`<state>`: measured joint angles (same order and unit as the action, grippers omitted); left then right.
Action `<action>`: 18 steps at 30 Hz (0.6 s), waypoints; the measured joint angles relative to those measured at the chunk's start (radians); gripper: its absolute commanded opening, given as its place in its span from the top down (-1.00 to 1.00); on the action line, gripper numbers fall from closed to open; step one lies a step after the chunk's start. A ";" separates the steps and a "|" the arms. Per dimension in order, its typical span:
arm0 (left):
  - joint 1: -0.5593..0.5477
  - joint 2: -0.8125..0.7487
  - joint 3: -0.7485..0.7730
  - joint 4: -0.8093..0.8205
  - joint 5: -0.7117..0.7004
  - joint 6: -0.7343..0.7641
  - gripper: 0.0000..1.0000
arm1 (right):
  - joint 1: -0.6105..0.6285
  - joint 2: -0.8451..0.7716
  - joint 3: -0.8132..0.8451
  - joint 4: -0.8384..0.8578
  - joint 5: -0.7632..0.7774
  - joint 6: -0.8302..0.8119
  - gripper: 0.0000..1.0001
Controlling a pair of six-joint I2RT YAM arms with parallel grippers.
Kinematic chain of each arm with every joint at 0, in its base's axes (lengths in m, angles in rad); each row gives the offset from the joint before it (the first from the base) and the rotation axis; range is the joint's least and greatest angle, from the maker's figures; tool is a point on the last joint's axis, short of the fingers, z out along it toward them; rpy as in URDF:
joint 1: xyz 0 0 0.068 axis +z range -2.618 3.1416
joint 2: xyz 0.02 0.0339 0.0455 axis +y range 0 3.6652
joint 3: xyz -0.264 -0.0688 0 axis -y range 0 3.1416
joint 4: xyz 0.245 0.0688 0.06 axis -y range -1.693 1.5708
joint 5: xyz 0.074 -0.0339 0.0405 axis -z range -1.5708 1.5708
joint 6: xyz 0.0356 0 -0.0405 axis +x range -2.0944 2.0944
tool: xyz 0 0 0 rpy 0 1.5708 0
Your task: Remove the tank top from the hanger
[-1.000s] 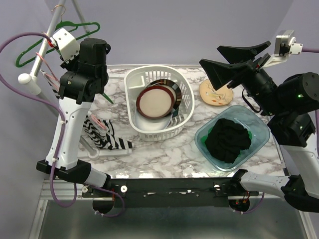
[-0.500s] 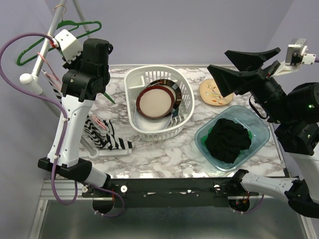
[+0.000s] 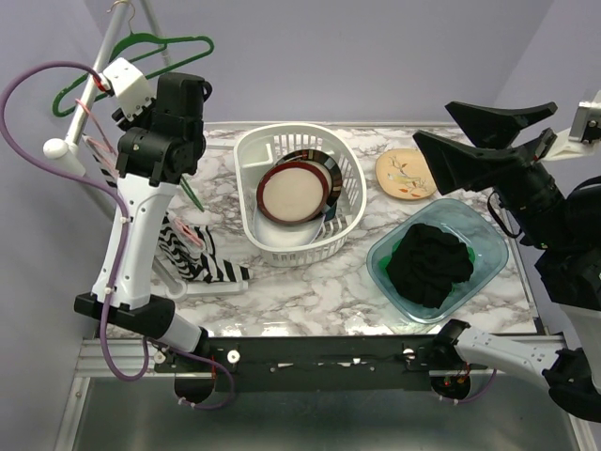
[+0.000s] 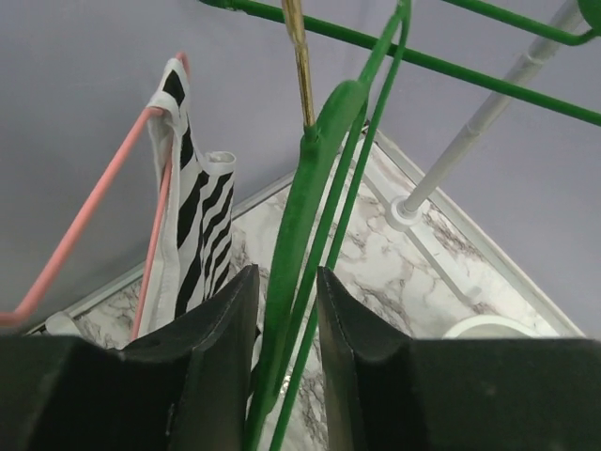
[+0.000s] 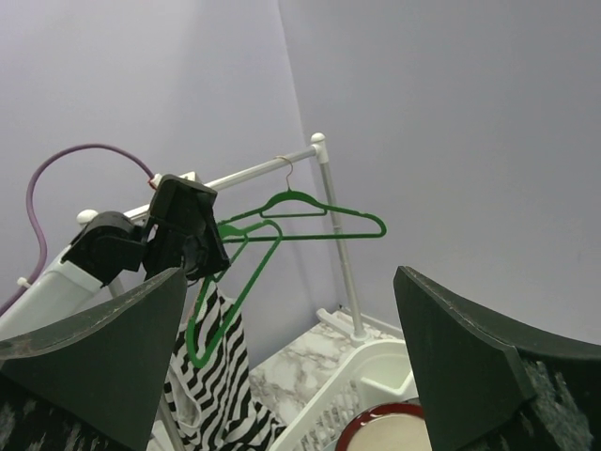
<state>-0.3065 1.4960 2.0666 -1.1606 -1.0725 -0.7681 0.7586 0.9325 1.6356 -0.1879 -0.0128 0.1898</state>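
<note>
The black-and-white striped tank top [image 4: 192, 211] hangs on a pink hanger [image 4: 94, 211] at the left, and its lower end trails on the table [image 3: 192, 254]. It also shows in the right wrist view [image 5: 211, 395]. My left gripper [image 4: 286, 274] is opening around a green hanger [image 4: 300, 216], just right of the tank top and not touching it. A second green hanger [image 5: 310, 214] hangs on the rack rail [image 3: 89, 85]. My right gripper [image 3: 432, 122] is wide open and empty, raised high at the right, far from the tank top.
A white basket [image 3: 352, 178] holding plates stands mid-table. A tan plate [image 3: 404, 174] lies behind it to the right. A clear green tub [image 3: 488, 246] with a black cloth [image 3: 430, 263] sits at the right. The rack's base lies at the table's left edge.
My right gripper has swung to the right and up, still open. My left arm has shifted slightly right with the green hanger, and the rail and hangers have moved right with it.
</note>
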 measured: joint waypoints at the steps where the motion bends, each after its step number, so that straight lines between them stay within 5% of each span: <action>1: 0.001 0.000 0.003 -0.001 0.004 0.002 -0.06 | 0.000 -0.005 -0.002 0.000 0.002 0.000 -1.00; 8: 0.004 -0.094 -0.053 0.090 0.161 0.105 -0.94 | 0.000 -0.042 -0.022 0.015 0.009 -0.007 -1.00; 18: 0.004 -0.393 -0.217 0.288 0.538 0.259 -0.98 | 0.000 -0.043 -0.105 0.037 0.008 0.018 -1.00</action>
<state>-0.3023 1.1027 1.8492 -0.8726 -0.5343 -0.5095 0.7586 0.8890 1.5303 -0.1509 -0.0044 0.2081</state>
